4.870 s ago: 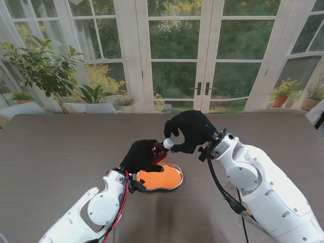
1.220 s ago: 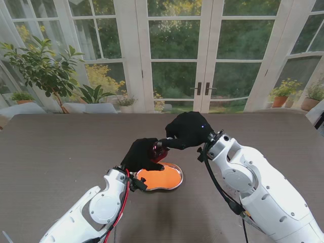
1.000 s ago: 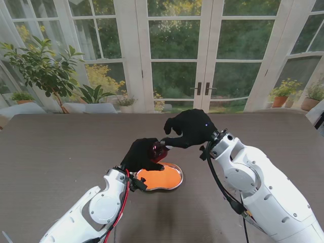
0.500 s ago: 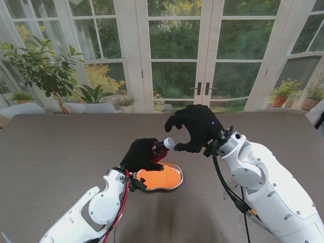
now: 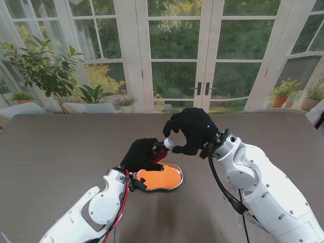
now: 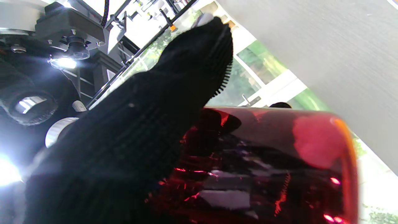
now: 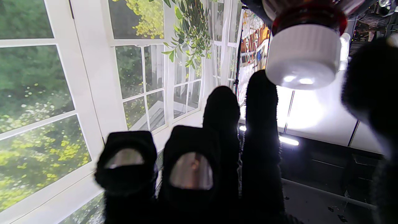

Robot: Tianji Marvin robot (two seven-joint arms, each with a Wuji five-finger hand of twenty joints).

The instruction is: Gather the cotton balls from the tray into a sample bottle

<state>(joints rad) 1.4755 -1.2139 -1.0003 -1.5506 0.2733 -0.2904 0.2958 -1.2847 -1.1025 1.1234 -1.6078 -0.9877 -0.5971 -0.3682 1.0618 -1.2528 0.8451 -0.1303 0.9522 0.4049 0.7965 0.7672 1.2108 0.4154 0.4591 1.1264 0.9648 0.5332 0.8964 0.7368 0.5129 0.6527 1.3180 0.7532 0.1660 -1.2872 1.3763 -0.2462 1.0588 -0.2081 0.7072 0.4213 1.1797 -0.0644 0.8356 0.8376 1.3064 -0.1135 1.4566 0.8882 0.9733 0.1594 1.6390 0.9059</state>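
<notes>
Over the far-left rim of the oval steel tray with the orange liner (image 5: 174,183), the black-gloved left hand (image 5: 141,155) is wrapped round the body of a dark red translucent sample bottle (image 5: 157,150), holding it clear of the table. From where I stand the bottle lies tipped rather than upright: its long axis runs from the left palm up and to the right, so the white ribbed screw cap (image 5: 169,143) points straight at the black-gloved right hand (image 5: 190,129). That is the relation the next move seems to turn on. The right hand sits just beyond the cap, on the side away from the tray, fingers curled and spread around it but, as far as I can judge, not closed on it; the right wrist view shows the cap (image 7: 303,56) beside the fingertips (image 7: 261,90) with the thumb out on its other side, and I cannot be sure whether any finger touches. I would call that hand released and empty, poised at the cap

The left wrist view shows glove and the red glass wall of the bottle (image 6: 279,161) in the foreground, a firm grasp. No cotton balls can be made out on the orange liner, but one shows inside the bottle. With the cap on, I judge that capping or uncapping is the step in hand
</notes>
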